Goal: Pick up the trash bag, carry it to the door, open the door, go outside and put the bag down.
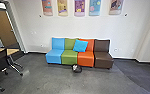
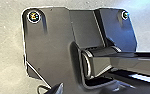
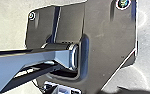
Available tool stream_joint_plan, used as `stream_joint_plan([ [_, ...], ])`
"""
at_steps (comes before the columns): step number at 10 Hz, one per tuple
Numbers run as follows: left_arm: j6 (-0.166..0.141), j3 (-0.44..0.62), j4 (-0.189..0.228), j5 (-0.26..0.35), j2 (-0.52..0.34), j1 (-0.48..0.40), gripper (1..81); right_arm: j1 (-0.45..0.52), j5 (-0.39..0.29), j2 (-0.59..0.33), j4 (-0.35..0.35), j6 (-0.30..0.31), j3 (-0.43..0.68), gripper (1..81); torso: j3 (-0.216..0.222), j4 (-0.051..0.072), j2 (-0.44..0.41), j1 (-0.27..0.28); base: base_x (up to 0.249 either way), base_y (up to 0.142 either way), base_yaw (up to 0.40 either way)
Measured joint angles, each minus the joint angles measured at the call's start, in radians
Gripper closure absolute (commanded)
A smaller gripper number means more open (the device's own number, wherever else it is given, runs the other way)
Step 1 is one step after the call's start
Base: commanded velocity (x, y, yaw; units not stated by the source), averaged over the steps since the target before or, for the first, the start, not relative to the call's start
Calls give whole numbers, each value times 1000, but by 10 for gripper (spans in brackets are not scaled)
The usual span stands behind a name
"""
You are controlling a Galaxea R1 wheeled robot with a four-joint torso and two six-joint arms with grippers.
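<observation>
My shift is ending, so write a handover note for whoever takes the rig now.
Left tool, right tool: can't tell whether open or shut; neither holds the bag.
Bag: what looks like the dark trash bag is on the floor by the green seat and orange seat.
Door: perhaps the brown panel at left; unsure.
Done: no step, it seems.
Left: pick up, carry, open door, go outside, put down.
</observation>
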Motion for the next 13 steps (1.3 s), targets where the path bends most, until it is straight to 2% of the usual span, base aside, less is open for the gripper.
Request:
stream_joint_plan([
  [13, 0, 0, 0, 1, 4, 3, 10, 0, 0, 8, -1, 0, -2, 10, 0, 0, 0, -1, 151, 0, 0],
])
